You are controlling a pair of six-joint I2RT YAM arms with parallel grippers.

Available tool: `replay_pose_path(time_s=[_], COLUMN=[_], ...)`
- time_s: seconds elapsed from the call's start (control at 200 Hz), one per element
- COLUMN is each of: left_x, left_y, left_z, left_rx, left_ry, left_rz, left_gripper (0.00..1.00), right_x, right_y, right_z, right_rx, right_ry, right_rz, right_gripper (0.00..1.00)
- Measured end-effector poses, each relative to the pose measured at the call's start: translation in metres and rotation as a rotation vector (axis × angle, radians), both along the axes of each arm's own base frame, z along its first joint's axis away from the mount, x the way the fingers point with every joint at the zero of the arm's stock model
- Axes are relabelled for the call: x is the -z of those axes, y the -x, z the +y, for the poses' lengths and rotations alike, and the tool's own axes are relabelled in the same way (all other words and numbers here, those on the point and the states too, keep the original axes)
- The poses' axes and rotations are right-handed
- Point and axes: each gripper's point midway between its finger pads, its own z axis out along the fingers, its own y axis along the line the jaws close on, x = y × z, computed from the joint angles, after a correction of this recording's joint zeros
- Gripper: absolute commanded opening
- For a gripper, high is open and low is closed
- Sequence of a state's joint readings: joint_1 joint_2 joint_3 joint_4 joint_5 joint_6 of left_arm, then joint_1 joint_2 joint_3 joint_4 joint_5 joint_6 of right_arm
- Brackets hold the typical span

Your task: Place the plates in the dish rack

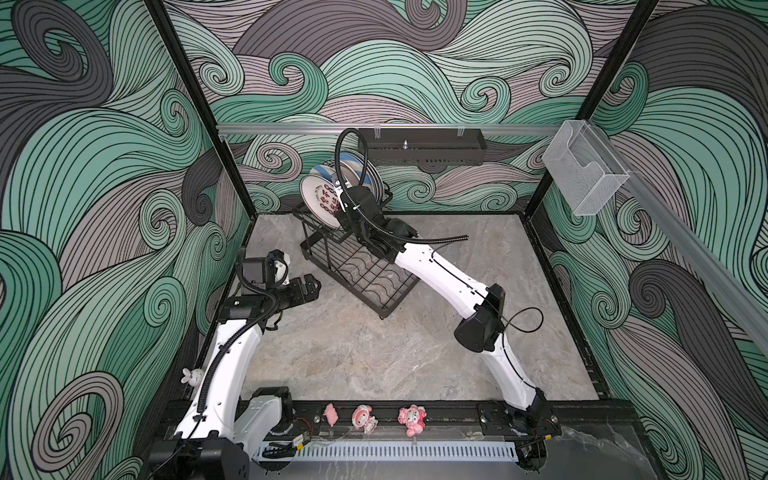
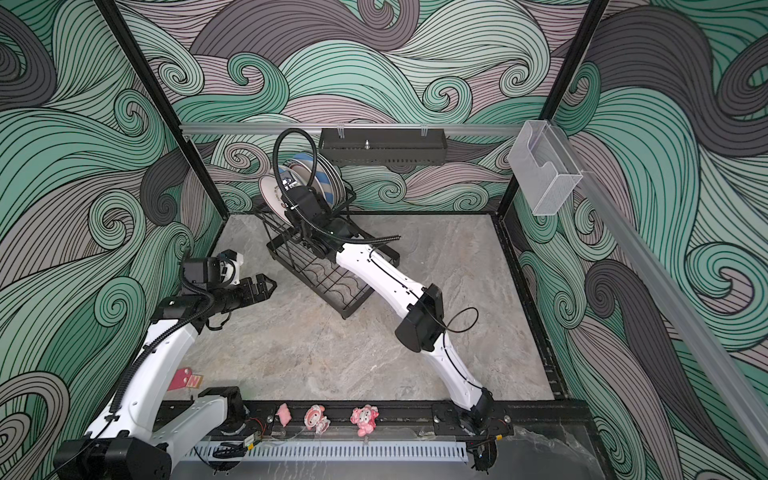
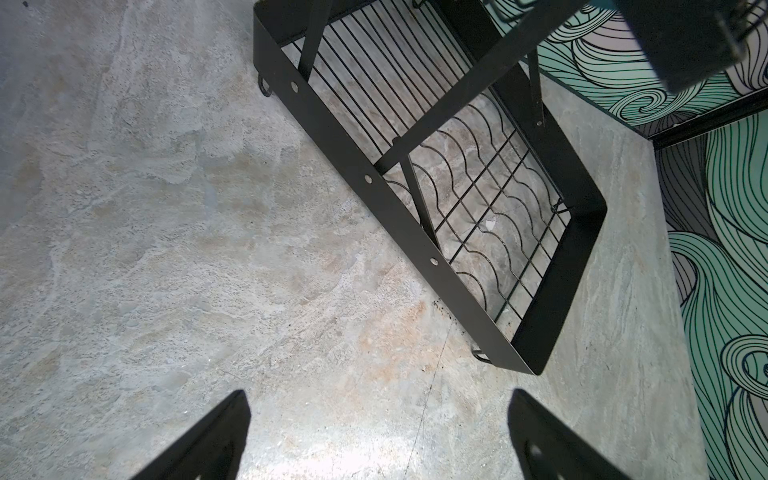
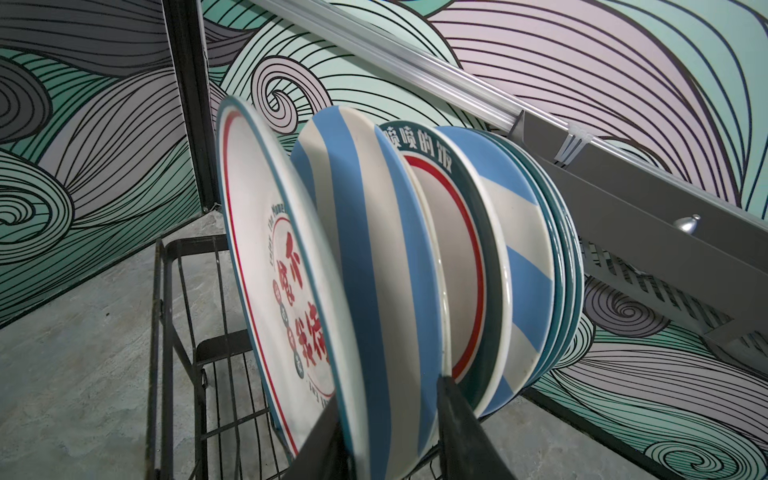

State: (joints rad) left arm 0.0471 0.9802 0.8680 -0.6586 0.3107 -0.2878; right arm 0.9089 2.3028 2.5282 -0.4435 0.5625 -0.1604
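White round plate (image 4: 365, 249) with red characters stands between the jaws of your right gripper (image 4: 386, 390), pinch unclear; open wide, withdraw toward five o'clock.

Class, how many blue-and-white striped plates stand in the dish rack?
2. The front striped plate stands behind the white plate straddled by the right hand. The rear striped plate stands behind the teal-rimmed plate. The plates farther back show only edges, so another may be hidden.

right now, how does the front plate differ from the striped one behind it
The front plate is white with red characters; the striped plate has blue and cream bands. The right claw straddles the front plate. Both stand on edge in the dish rack.
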Motion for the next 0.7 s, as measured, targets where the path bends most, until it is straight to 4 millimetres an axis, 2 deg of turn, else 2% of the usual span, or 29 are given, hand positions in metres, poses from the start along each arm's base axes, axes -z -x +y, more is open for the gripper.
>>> replay_pose_path(time_s=[0.215, 0.31, 0.455, 0.57, 0.7], left_x=[0.000, 0.000, 0.000, 0.000, 0.000], left_y=[0.000, 0.000, 0.000, -0.001, -0.001], left_z=[0.002, 0.003, 0.003, 0.005, 0.006], left_rx=[-0.009, -0.011, -0.013, -0.017, -0.023], left_ry=[-0.001, -0.002, -0.003, -0.008, -0.016], left_rz=[0.000, 0.000, 0.000, 0.001, -0.003], left_gripper=[0.99, 0.99, 0.99, 0.98, 0.99], right_x=[0.006, 0.006, -0.007, -0.020, -0.027], right_y=[0.005, 0.011, 0.020, 0.026, 0.036], right_z=[0.001, 0.002, 0.000, -0.004, -0.019], right_rx=[-0.027, -0.057, -0.092, -0.110, -0.132], right_ry=[0.017, 0.014, -0.012, -0.025, -0.034], right_rz=[0.031, 0.050, 0.056, 0.051, 0.084], right_gripper=[0.53, 0.61, 0.66, 0.75, 0.79])
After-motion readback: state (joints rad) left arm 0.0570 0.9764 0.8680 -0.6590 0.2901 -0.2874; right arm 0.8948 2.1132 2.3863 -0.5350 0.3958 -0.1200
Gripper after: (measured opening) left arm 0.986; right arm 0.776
